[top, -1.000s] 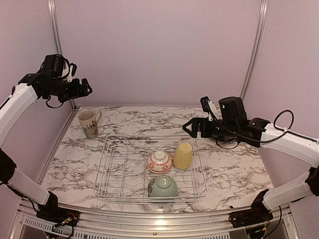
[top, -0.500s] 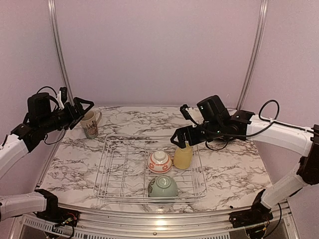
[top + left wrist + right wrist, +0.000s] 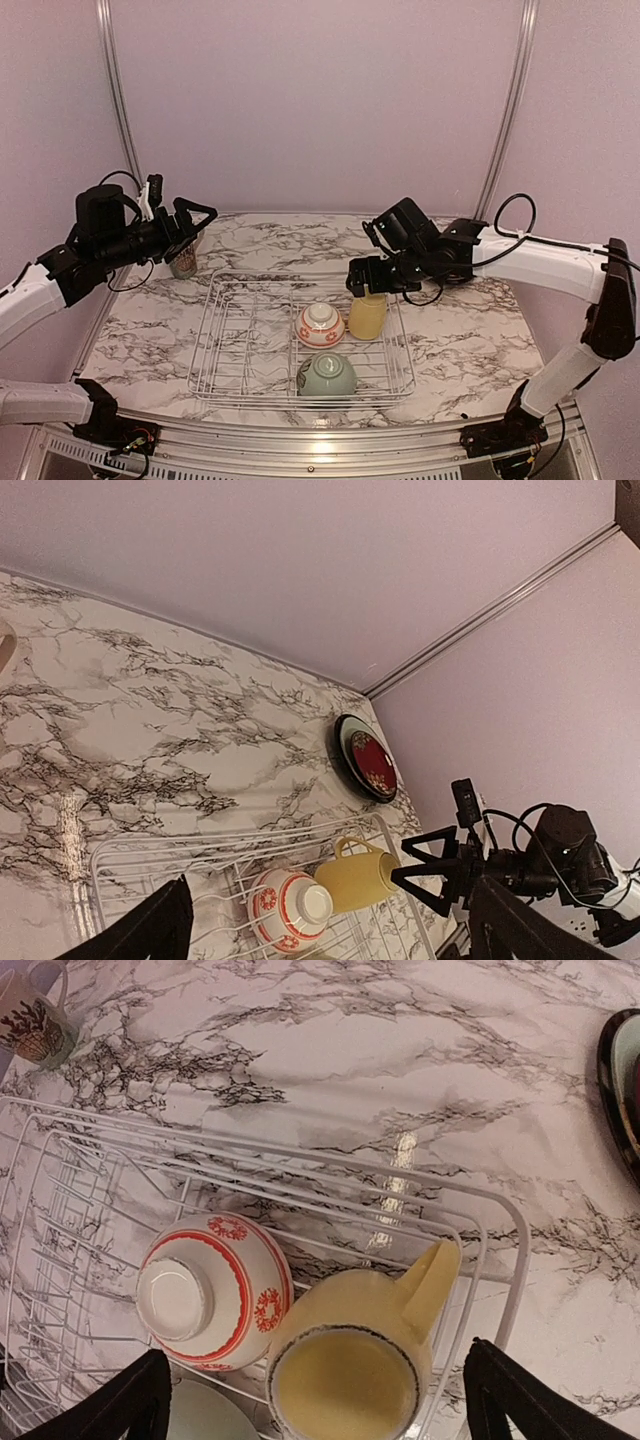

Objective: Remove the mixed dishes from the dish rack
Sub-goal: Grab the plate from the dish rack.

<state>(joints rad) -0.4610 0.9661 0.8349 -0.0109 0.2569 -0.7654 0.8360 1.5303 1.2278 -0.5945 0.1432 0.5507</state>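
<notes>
The wire dish rack (image 3: 300, 272) holds a white-and-red bowl (image 3: 320, 325), bottom up, a small yellow cup (image 3: 367, 315) upside down and a pale green bowl (image 3: 326, 375). My right gripper (image 3: 365, 255) hovers open just above the cup (image 3: 350, 1360); its jaws stand either side of the cup's upturned base, apart from it (image 3: 318, 1350). My left gripper (image 3: 200, 228) is open in the air by the cream mug (image 3: 183, 262), which stands on the table left of the rack. The plates (image 3: 365, 757) lie stacked at the far right.
The marble table (image 3: 470, 340) is walled by pale panels with metal posts (image 3: 118, 100) at the back corners. The stacked plates (image 3: 622, 1080) sit close behind my right arm. The mug (image 3: 35, 1020) stands just outside the rack's (image 3: 300, 1150) back left corner.
My left arm has swung right, next to the mug. My right gripper has moved left and down over the yellow cup. Both stayed open.
</notes>
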